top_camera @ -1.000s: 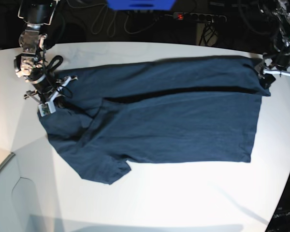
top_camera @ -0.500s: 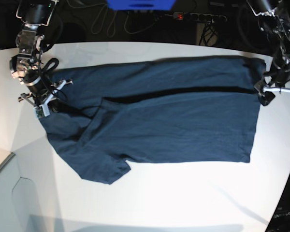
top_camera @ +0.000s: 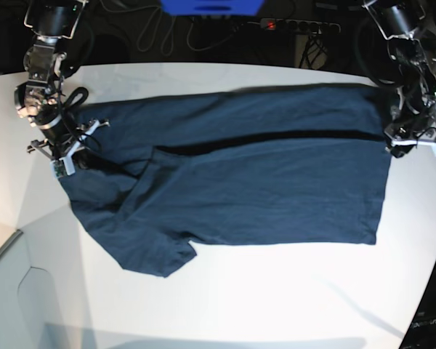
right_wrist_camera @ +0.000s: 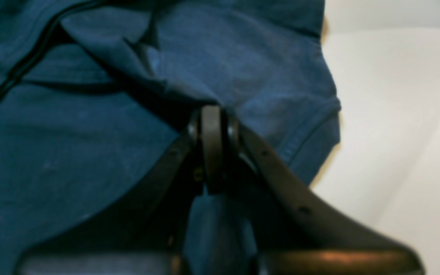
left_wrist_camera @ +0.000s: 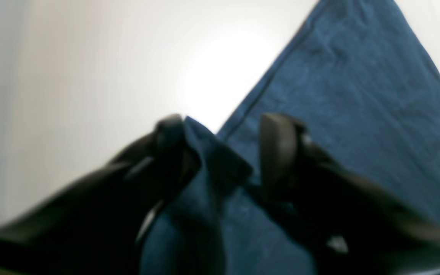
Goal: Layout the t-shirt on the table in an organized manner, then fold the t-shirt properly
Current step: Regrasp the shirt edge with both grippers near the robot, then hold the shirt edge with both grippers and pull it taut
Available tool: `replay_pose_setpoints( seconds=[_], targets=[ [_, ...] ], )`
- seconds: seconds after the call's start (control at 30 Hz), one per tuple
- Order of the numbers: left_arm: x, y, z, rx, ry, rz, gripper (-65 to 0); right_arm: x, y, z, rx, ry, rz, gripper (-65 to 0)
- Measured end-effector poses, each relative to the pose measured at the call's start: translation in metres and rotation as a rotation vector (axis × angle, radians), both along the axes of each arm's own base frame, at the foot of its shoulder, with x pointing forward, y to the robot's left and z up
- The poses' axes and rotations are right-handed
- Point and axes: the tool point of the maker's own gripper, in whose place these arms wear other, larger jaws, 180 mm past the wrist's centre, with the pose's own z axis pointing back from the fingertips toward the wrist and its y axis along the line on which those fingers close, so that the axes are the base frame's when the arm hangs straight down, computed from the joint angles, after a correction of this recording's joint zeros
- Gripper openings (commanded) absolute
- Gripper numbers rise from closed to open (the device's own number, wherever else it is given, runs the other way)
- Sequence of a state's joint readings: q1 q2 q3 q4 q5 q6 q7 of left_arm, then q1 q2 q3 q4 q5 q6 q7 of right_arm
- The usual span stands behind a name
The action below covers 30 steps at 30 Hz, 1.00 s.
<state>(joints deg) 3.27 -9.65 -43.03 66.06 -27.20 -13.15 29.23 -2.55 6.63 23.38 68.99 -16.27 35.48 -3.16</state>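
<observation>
The dark navy t-shirt [top_camera: 261,174] lies spread across the white table [top_camera: 240,291], with its upper part folded over along a dark crease and one sleeve at the front left. My right gripper [top_camera: 64,149] is at the shirt's left end. In the right wrist view it [right_wrist_camera: 213,114] is shut on a fold of the shirt [right_wrist_camera: 90,152]. My left gripper [top_camera: 401,140] is at the shirt's right hem. In the left wrist view its fingers [left_wrist_camera: 277,137] stand apart around a raised hem corner of the shirt [left_wrist_camera: 357,95].
A power strip [top_camera: 298,25], cables and a blue object [top_camera: 211,6] lie behind the table's far edge. A grey panel [top_camera: 0,251] sits at the lower left. Bare white tabletop [top_camera: 276,305] lies in front of the shirt.
My left gripper has moved down along the shirt's right hem toward the table's front. My right gripper has barely moved, and the shirt's left end lies where it was.
</observation>
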Motion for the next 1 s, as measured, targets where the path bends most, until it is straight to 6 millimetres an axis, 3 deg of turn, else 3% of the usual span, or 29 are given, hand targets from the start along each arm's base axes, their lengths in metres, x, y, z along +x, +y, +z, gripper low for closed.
replay_pose_setpoints(
  seconds=[0.1,0.23,0.37,0.53,0.77,1.0],
  targets=[
    [-0.003,-0.001,-0.007,-0.013,0.018,0.005,-49.4,0.000,0.000,0.000,0.000,0.000,0.000,-65.0],
    [-0.003,-0.002,-0.010,-0.021,0.022,0.007,-52.4,0.001,0.000,0.001,0.000,-0.002,0.000,-65.0],
    [-0.001,-0.002,-0.007,-0.019,0.015,0.005,-65.0,0.002,0.000,0.002,0.000,-0.005,0.000,-65.0],
    [0.000,-0.002,-0.003,-0.014,0.009,0.001,-65.0,0.004,-0.001,0.009,-0.015,-0.024,0.004,-65.0],
    [0.015,0.003,0.042,0.067,-0.098,-0.027,-64.8,0.006,-0.006,0.030,-0.003,-0.093,-0.061,-65.0],
    [0.004,-0.004,0.036,0.065,-0.078,-0.029,-64.8,-0.010,-0.024,0.037,-0.035,-0.102,-0.109,-65.0]
  ],
)
